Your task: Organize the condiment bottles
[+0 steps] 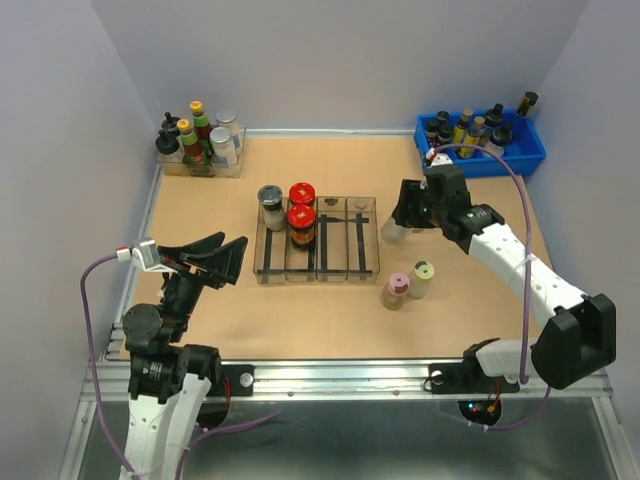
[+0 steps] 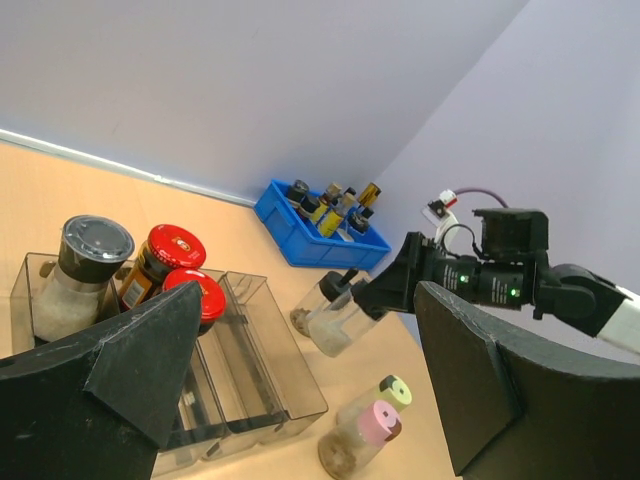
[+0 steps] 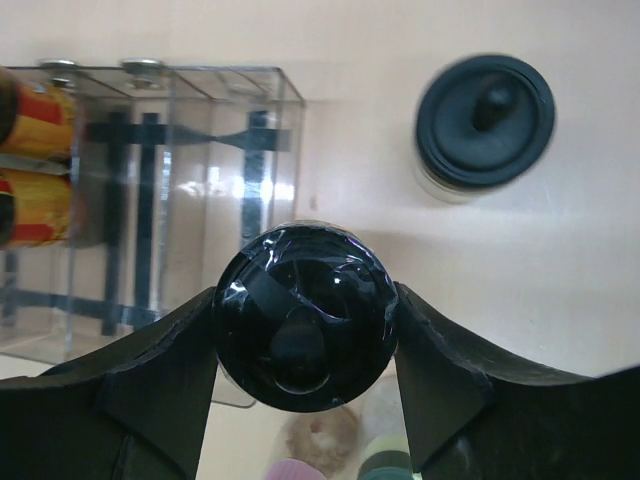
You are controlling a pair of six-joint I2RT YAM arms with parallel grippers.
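Tray point(image 1: 318, 278): the two right compartments are open from above. The left one is blocked at the back by the grey-lidded jar point(image 1: 271, 205), the next by two red-lidded jars point(image 1: 302, 194) point(image 1: 301, 226). Right gripper point(image 1: 402, 218), clamped on a black-knob jar point(image 3: 305, 330), stands just beside the tray's right wall, leaving a narrow gap. Second black-knob jar point(image 3: 485, 108) stands apart, beyond it. Pink-capped jar point(image 1: 397, 290) and yellow-capped jar point(image 1: 421, 277), touching, block the tray's near-right corner. Left gripper point(image 1: 232, 250), jaws apart, has bare table point(image 1: 200, 215) beside the tray's left wall. Blue bin point(image 1: 480, 162) and bottle holder point(image 1: 225, 170) fill the back corners.
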